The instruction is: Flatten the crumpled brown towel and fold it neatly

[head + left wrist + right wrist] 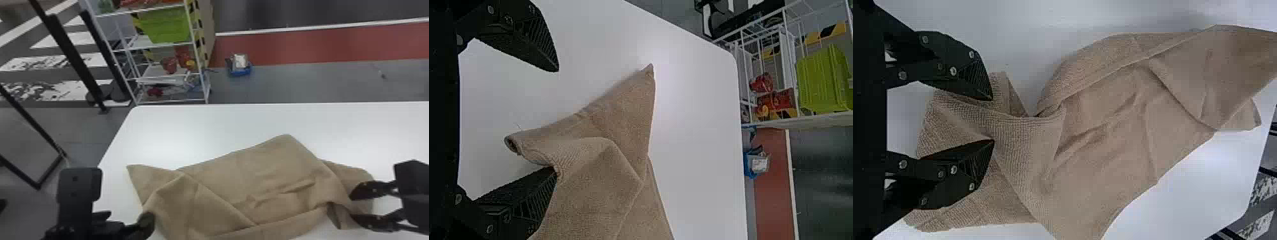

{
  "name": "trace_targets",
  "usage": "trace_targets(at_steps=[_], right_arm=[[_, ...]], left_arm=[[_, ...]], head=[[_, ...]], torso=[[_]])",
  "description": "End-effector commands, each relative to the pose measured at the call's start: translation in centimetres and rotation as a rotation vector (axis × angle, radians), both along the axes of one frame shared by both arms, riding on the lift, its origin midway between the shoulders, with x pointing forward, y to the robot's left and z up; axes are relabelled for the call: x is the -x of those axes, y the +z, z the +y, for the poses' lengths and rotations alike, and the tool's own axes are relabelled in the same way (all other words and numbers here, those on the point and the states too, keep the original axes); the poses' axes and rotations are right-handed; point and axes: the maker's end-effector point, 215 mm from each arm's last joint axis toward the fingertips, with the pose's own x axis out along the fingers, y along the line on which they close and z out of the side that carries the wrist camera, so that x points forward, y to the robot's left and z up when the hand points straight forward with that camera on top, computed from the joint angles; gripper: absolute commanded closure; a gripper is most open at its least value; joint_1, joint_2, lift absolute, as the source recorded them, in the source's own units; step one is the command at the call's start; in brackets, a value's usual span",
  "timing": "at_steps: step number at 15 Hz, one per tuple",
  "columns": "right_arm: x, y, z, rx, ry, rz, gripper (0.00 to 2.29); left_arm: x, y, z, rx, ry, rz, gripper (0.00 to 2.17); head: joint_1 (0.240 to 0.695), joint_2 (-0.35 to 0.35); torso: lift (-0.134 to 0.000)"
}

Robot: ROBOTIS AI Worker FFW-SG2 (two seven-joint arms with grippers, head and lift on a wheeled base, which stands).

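Note:
The brown towel (255, 191) lies rumpled on the white table, with a pointed corner at its left and folded layers at its right. At its left edge stands my left gripper (127, 220). In the left wrist view this gripper (554, 120) is open wide, one finger against the towel (599, 175) and the other over bare table. My right gripper (352, 207) is at the towel's right end. The right wrist view has that gripper (993, 120) open above the folds of the towel (1113, 135), with cloth between and below its fingers but not pinched.
The white table (207, 127) has its far edge and left edge in view. Beyond it stand a white wire shelf (166, 74) with a green bin (167, 25) and a small blue container (239, 68) on the floor.

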Motion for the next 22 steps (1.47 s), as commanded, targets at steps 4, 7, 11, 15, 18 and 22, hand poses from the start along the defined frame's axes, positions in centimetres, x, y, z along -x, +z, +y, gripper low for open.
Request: trace_targets(at_steps=[4,7,11,15,18,22], right_arm=[[-1.1,0.0,-2.1,0.013,-0.044,0.003,1.57],[-3.7,4.5,-5.5,-0.100,-0.138,-0.067,1.60],[-5.8,9.0,-7.0,-0.202,-0.157,-0.163,1.58],[-7.1,6.0,-5.0,-0.012,0.112,-0.284,1.23],[-9.1,0.6,-4.9,0.069,0.039,-0.268,0.19],[-12.0,-1.9,-9.7,0.181,-0.288,-0.279,0.03]], left_arm=[[0.1,-0.2,-0.1,0.003,-0.002,0.007,0.75],[0.2,-0.3,0.7,-0.020,0.022,0.010,1.78],[0.2,-0.6,1.1,-0.032,0.034,0.018,1.78],[0.3,-0.4,2.0,-0.053,0.056,0.018,1.78],[0.4,-0.4,2.0,-0.054,0.059,0.018,1.78],[0.2,-0.4,1.7,-0.050,0.051,0.015,1.78]], head=[[0.695,0.213],[0.695,0.176],[0.695,0.114],[0.695,0.114],[0.695,0.147],[0.695,0.112]], torso=[[-0.124],[-0.124],[-0.124],[-0.124],[-0.124],[-0.124]])
